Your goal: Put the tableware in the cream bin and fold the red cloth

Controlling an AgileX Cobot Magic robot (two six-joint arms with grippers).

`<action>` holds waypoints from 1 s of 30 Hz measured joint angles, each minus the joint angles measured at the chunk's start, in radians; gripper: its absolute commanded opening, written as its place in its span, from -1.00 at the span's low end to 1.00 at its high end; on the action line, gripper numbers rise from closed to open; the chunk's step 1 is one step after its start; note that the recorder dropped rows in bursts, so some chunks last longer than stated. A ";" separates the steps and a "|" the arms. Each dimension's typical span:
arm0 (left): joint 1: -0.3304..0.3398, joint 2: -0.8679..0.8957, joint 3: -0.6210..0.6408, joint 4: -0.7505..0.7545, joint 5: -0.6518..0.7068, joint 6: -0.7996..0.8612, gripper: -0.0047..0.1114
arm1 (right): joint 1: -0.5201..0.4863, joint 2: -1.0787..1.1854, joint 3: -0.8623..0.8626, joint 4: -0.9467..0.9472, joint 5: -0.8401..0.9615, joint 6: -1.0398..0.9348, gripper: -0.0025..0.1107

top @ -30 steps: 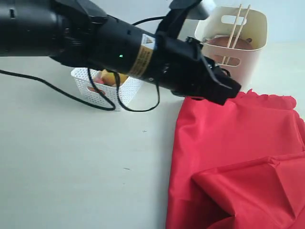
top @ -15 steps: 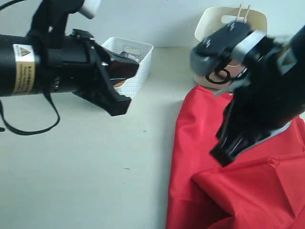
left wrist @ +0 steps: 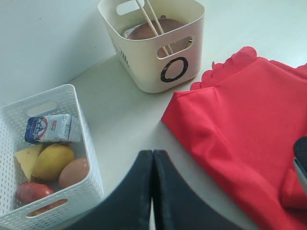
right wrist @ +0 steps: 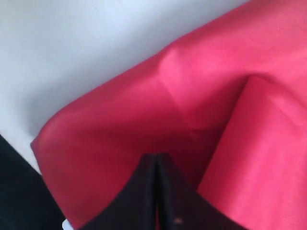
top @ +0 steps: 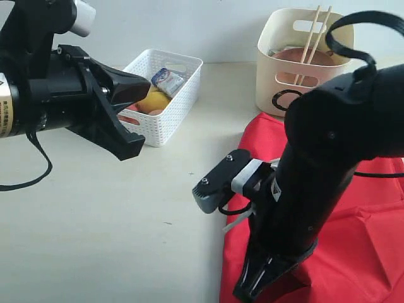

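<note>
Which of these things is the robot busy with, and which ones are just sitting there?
For the job: cream bin, chopsticks and brown plate inside it, red cloth.
Just lying about: white basket with milk carton, lemon, egg.

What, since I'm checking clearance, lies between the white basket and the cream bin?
Only bare tabletop; the left wrist view shows nothing between white basket and cream bin.

Ahead of the fingers [left wrist: 139, 191] of the left gripper [left wrist: 152, 153], to one side, sat the basket [top: 170, 120], holding a carton [top: 167, 80], lemon [top: 153, 101] and egg [left wrist: 73, 171]. The bin [top: 334, 72] stood farther off, chopsticks [top: 312, 35] and plate [top: 297, 60] inside. The cloth [top: 379, 240] lay under the fingers [right wrist: 144, 191] of the right gripper [right wrist: 157, 158].
</note>
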 measured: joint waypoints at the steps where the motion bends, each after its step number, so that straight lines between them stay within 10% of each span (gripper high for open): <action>1: 0.000 0.000 0.000 0.000 0.000 0.000 -0.89 | 0.000 0.014 0.000 -0.026 0.002 0.030 -0.96; 13: 0.000 0.000 0.000 0.000 0.000 0.000 -0.89 | 0.003 -0.052 0.006 -0.550 0.330 0.450 -0.96; 30: 0.000 0.000 0.002 0.000 -0.025 0.000 -0.89 | -0.209 -0.288 0.006 -0.686 0.301 0.530 -0.96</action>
